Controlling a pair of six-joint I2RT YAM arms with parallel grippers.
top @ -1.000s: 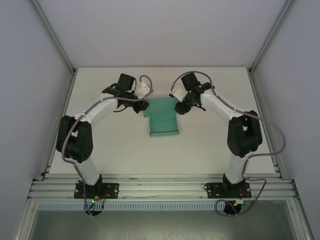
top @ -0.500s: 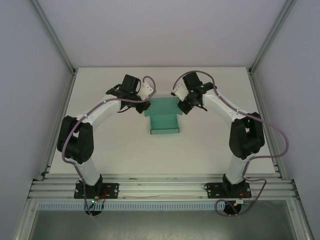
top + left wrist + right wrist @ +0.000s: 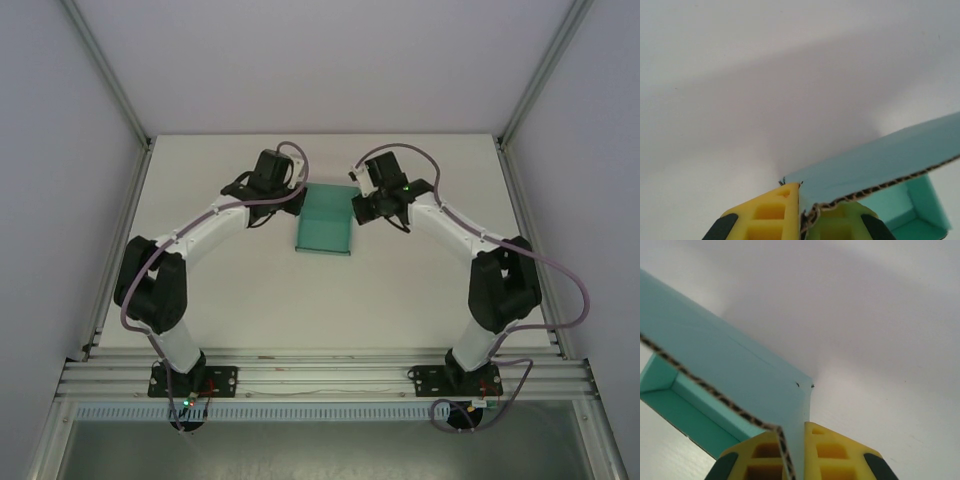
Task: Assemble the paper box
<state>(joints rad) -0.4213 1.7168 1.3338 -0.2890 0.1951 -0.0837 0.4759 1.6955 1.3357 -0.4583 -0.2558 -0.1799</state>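
The paper box is sitting toward the far middle of the table, between the two arms, with its panels partly raised. The left gripper is clamping the left far edge. In the left wrist view, the card is passing between its yellow fingers, and a raised inner wall is showing beyond the held panel. The right gripper is clamping the right far edge in the same manner, with the card pinched between its fingers.

Handling assessment: the cut edges are showing a fluted core, so the material is appearing to be thin corrugated card. It is likely behaving as a very light part, stiff across each panel and yielding readily along the creases. The smooth teal face is probably offering limited friction. At the left pinch, the edge is looking slightly crumpled, which is suggesting that excess clamping force is crushing the flutes.

Recommended hold: panel edges close to a crease or corner, with both sides supported together.
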